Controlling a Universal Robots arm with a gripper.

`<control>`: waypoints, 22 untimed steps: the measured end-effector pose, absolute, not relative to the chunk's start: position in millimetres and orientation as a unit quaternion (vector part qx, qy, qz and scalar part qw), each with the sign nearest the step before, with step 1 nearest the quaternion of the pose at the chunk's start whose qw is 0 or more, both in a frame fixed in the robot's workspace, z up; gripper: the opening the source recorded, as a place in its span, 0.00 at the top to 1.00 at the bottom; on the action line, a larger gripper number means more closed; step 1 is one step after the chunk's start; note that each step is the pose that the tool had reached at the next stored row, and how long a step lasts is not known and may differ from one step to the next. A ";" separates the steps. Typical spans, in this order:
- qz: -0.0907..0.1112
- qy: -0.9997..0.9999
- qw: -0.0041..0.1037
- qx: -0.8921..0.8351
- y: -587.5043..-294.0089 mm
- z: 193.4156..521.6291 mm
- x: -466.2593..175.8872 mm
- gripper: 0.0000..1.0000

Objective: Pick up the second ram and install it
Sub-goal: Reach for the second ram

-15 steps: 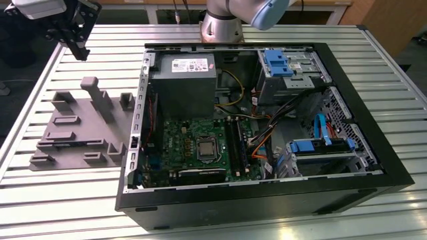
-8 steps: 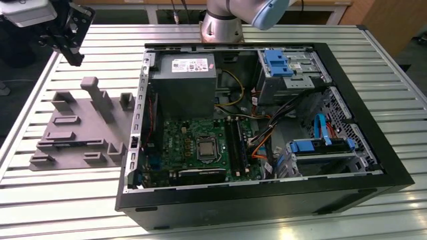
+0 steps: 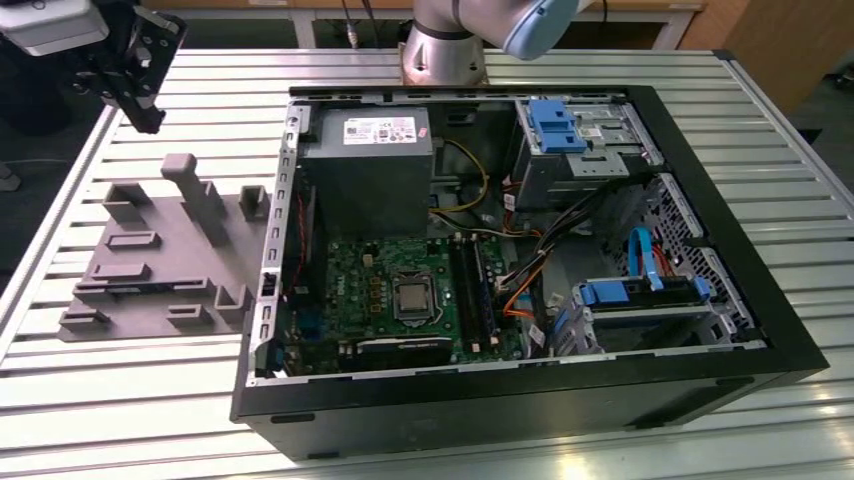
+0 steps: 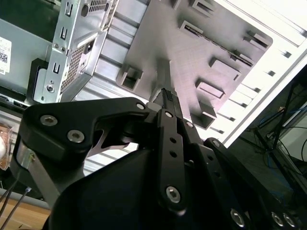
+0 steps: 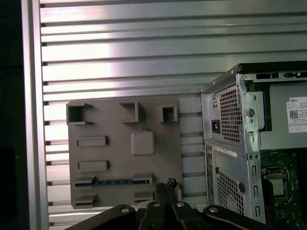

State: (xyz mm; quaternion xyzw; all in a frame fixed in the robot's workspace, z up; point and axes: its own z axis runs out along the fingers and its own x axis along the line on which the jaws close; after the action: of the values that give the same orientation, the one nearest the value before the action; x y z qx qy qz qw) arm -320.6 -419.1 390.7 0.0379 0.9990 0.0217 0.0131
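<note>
**Gripper** (image 5: 166, 186): fingers were pressed together and nothing was held.

**Second ram** (image 5: 112, 182): it was seated on edge in a slot of the gray fixture (image 5: 108, 125). It was found below the gripper, offset to one side of its tips, and was not touched.

**Hazard, as judged:** if the gripper were lowered unopened or off-line, the thin strip could be struck, chipped or knocked askew.

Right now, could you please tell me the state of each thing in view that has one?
Gripper: shut, holding nothing.
Second ram: seated on edge in the fixture, not gripped.
Gray fixture: flat on the slatted table, beside the case.
Computer case: lying on its side, panel off, interior open.
</note>
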 end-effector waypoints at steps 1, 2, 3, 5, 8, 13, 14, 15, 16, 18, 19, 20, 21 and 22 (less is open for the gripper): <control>0.022 0.999 0.013 0.038 -419.1 390.7 -320.6 0.89; 0.022 0.999 0.013 0.038 -419.1 390.7 -320.6 0.89; 0.022 0.999 0.013 0.038 -419.1 390.8 -320.6 0.89; 0.022 0.999 0.013 0.038 -419.1 390.7 -321.4 0.89; 0.022 0.999 0.013 0.038 -419.2 390.7 -327.0 0.89; 0.022 0.999 0.013 0.038 -419.7 390.8 -339.6 0.89; 0.022 0.999 0.013 0.038 -419.8 390.7 -341.9 0.89; 0.022 0.999 0.013 0.038 -419.9 390.8 -344.1 0.89; 0.022 0.999 0.013 0.038 -420.0 390.8 -345.9 0.89; 0.022 0.999 0.013 0.038 -420.0 390.7 -347.5 0.89; 0.022 0.999 0.013 0.038 -420.0 390.7 -347.5 0.89; 0.022 0.999 0.013 0.038 -420.0 390.7 -347.5 0.89; 0.022 0.999 0.013 0.038 -420.0 390.8 -347.9 0.89; 0.022 0.999 0.013 0.038 -420.0 390.8 -348.1 0.89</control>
State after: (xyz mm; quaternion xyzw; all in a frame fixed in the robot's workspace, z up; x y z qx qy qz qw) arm -348.1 -420.0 390.8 0.0379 0.9990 0.0217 0.0131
